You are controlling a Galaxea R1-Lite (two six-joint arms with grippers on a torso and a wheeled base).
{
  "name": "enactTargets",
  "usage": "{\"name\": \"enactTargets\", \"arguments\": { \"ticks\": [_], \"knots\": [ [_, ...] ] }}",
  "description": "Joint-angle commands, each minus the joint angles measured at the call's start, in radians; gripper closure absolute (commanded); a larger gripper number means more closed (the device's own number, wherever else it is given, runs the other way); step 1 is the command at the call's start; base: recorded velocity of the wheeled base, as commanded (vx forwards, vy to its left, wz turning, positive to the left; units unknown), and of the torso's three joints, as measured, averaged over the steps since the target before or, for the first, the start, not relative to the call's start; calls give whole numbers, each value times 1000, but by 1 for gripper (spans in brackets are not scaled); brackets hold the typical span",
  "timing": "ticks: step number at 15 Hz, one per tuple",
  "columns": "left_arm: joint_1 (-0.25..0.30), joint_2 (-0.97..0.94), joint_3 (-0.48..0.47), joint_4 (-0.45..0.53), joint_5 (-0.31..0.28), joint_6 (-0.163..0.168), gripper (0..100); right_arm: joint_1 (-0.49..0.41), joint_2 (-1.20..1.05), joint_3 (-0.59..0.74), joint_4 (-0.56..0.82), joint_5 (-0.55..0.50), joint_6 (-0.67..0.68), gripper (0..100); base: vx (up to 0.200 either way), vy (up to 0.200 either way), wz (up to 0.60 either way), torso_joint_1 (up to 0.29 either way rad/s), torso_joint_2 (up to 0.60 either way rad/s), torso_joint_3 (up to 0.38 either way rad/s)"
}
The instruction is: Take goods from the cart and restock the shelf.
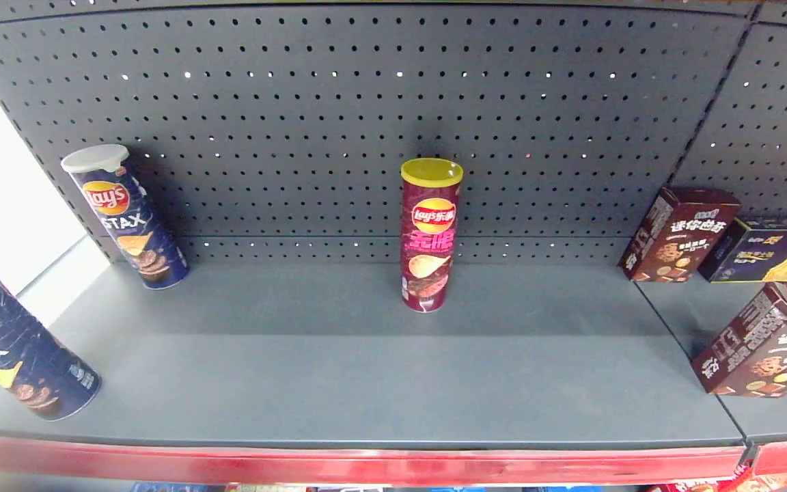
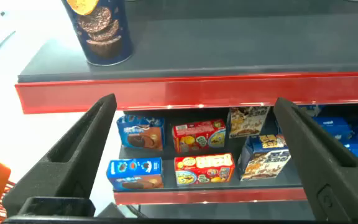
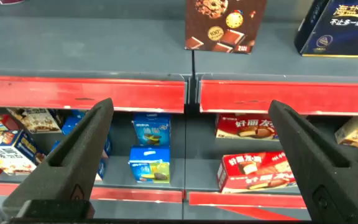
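- The grey shelf board (image 1: 366, 383) takes most of the head view. A dark pegboard wall (image 1: 366, 102) is behind it at 12 o'clock, and a red front strip (image 1: 366, 468) runs along 6 o'clock.
- A neighbour board (image 1: 687, 307) touches it at 3 o'clock.
- In the left wrist view a lower shelf (image 2: 210, 196) lies under the red strip, with small colourful boxes (image 2: 199, 135) on it in rows.
- The left gripper (image 2: 191, 165) hangs in front of the red strip. Its jaws are spread wide, they grasp nothing and touch nothing.
- The right gripper (image 3: 188, 165) is in front of the seam between the two boards. Its jaws are also released wide and are empty.
- Two brown boxes (image 1: 680, 236) (image 1: 762, 342) and a dark box (image 1: 769, 249) stand on the neighbour board.
- A maroon can (image 1: 430, 236) with a yellow lid stands upright near the centre, close to the wall.
- A blue can (image 1: 127, 219) with a white lid stands at 10 o'clock, near the wall.
- A second blue can (image 1: 18, 348) stands at 8 o'clock, near the front edge.
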Motion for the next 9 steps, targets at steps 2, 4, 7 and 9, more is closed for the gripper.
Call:
{"name": "enactTargets", "arguments": {
  "ticks": [2,4,7,9],
  "knots": [
    [0,0,0,0,0,0,0,0,1,0,-1,0,1,0,0,0,600,0,-2,0],
    [0,1,0,0,0,0,0,0,1,0,-1,0,1,0,0,0,600,10,5,5],
    [0,0,0,0,0,2,0,0,1,0,-1,0,1,0,0,0,600,-6,2,7],
    [0,0,0,0,0,3,0,0,1,0,-1,0,1,0,0,0,600,2,5,5]
  ]
}}
